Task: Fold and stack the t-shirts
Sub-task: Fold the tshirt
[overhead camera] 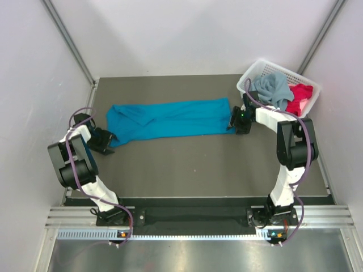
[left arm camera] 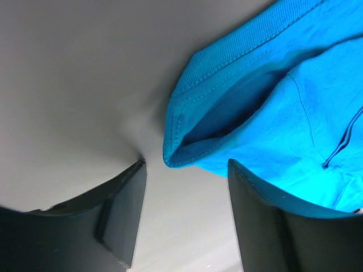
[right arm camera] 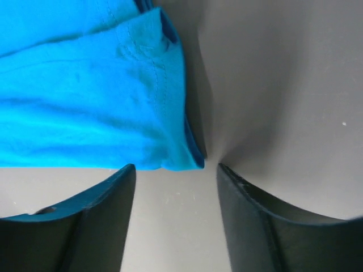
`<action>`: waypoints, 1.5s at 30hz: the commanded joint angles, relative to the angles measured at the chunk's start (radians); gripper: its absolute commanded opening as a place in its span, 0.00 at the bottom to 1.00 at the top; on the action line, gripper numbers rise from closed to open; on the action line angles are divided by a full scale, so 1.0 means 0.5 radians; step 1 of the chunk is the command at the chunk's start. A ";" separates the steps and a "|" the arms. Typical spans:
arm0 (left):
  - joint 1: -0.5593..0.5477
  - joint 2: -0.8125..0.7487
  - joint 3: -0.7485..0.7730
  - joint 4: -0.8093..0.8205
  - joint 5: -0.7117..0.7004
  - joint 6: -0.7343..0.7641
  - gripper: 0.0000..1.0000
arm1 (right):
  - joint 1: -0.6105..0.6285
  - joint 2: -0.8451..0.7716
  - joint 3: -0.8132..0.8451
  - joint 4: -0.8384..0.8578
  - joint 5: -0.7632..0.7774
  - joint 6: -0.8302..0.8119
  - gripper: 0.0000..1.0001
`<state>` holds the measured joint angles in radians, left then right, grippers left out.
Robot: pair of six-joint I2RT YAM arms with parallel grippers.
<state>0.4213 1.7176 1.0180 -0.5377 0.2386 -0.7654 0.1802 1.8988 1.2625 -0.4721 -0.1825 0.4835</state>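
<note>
A bright teal-blue cotton t-shirt (overhead camera: 170,120), folded lengthwise into a long band, is lying across the middle of the dark grey table (overhead camera: 198,170), reaching from near its left edge toward its right edge. The left gripper (left arm camera: 184,170) is hovering at the band's left end and the right gripper (right arm camera: 176,170) at its right end. Both are holding their jaws spread, each with a hemmed corner of cloth sitting at the mouth of the gap and nothing pinched. A dusty grey-blue t-shirt (overhead camera: 272,88) and a red-pink t-shirt (overhead camera: 300,97) are waiting in the white plastic lattice basket (overhead camera: 249,76) at the far right corner.

The danger is lying in the grip. The black fingers (right arm camera: 255,221) are sitting low against the table, so closing jaws may be catching only the top layer or the tip of the hem, and the fold would likely be peeling open on the lift. Should one side be gripping while the other is missing, the band would probably be dragging askew.
</note>
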 commanded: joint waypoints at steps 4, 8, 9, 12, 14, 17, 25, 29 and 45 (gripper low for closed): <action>0.004 0.121 0.004 0.100 -0.106 0.052 0.51 | 0.005 0.129 0.052 0.113 -0.049 0.018 0.38; 0.004 0.194 0.078 0.130 -0.094 0.092 0.33 | 0.017 0.154 0.080 0.094 -0.058 -0.037 0.10; 0.007 0.212 0.093 0.137 -0.091 0.113 0.28 | 0.017 0.154 0.077 0.082 -0.058 -0.056 0.05; 0.004 0.304 0.182 0.140 -0.106 0.147 0.06 | 0.017 0.145 0.086 0.030 -0.061 -0.157 0.00; 0.004 0.372 0.271 0.134 -0.149 0.205 0.00 | 0.032 0.096 0.074 -0.056 -0.055 -0.240 0.00; 0.004 0.458 0.402 0.146 -0.189 0.245 0.00 | 0.057 0.004 -0.030 -0.077 -0.043 -0.271 0.00; -0.026 0.768 0.835 0.189 -0.158 0.307 0.00 | 0.341 -0.379 -0.451 -0.099 -0.132 -0.240 0.00; -0.069 0.985 1.169 0.128 -0.097 0.359 0.00 | 0.673 -0.487 -0.595 -0.087 -0.212 -0.148 0.00; -0.113 0.042 0.634 -0.231 -0.373 0.417 0.78 | 1.165 -0.879 -0.436 -0.083 -0.022 -0.307 0.64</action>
<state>0.3626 1.9228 1.3964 -0.5938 0.0872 -0.5724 0.8047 1.5509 0.9771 -0.5091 -0.2634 0.3550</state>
